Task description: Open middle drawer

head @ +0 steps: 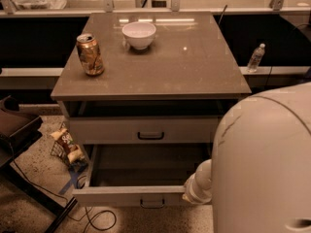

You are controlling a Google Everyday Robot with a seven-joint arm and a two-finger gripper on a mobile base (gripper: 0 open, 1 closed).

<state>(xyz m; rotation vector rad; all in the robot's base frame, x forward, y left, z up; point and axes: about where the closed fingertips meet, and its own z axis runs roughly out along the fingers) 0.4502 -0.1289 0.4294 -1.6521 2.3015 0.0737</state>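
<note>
The middle drawer (121, 196) is pulled far out of the cabinet, and its dark inside shows empty. Its pale-grey front carries a small black bar handle (152, 203). Above it, the top drawer front (107, 130) with its own handle (150, 135) stands slightly out under the brown countertop. The bottom drawer is hidden under the open one. My gripper (195, 194) sits at the end of the pale arm, against the right end of the open drawer's front, mostly hidden by the arm's big housing (265, 164).
On the countertop (194, 67) stand a crumpled can (90, 54) at the left and a white bowl (139, 34) at the back. A snack bag (68, 146), cables and a dark chair (14, 125) are on the floor at the left. A water bottle (255, 57) stands on the ledge at the right.
</note>
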